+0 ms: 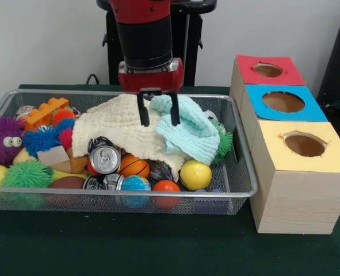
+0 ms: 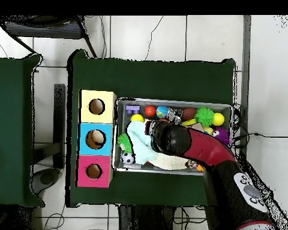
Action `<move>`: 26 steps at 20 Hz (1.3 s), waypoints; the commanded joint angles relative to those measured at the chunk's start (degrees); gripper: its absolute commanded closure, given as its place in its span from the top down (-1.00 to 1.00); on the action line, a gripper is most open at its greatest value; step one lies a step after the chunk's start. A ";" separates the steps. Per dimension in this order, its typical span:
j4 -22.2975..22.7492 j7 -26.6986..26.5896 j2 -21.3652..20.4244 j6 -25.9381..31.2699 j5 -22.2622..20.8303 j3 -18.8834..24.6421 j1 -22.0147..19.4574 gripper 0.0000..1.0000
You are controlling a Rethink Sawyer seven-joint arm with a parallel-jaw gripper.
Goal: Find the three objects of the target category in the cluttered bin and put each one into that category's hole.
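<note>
The silver wire-mesh bin (image 1: 118,194) is full of clutter; it also shows in the overhead view (image 2: 170,100). My gripper (image 1: 158,118) hangs over the bin's middle, open. One finger stands over a cream cloth (image 1: 118,129), the other over a mint cloth (image 1: 193,135), and the mint cloth's edge is between them. In the overhead view my arm (image 2: 188,144) covers the gripper. The red-surrounded hole (image 1: 267,69) is on the farthest wooden box, right of the bin, and shows in the overhead view (image 2: 93,171) too.
In the bin lie two cans (image 1: 104,158), a small basketball (image 1: 134,165), a yellow ball (image 1: 195,175), a purple fuzzy toy (image 1: 3,138), a green spiky ball (image 1: 26,174) and an orange brick (image 1: 46,112). The blue-surrounded hole (image 1: 283,102) and yellow-surrounded hole (image 1: 305,145) are nearer.
</note>
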 commanded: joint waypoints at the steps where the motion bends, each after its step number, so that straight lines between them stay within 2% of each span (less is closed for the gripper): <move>1: -10.22 -1.58 5.86 7.13 -6.36 -3.51 -0.02 1.00; 4: -12.03 -0.47 6.43 10.10 -8.67 -6.68 1.39 1.00; 7: -14.89 0.31 7.61 16.56 -11.46 -10.67 3.74 1.00; 10: -15.88 1.04 9.28 18.19 -13.06 -12.28 4.55 1.00; 20: -16.36 3.53 15.38 14.96 -15.84 -13.33 4.49 1.00; 26: -15.70 4.93 19.36 7.46 -14.57 -11.20 2.63 1.00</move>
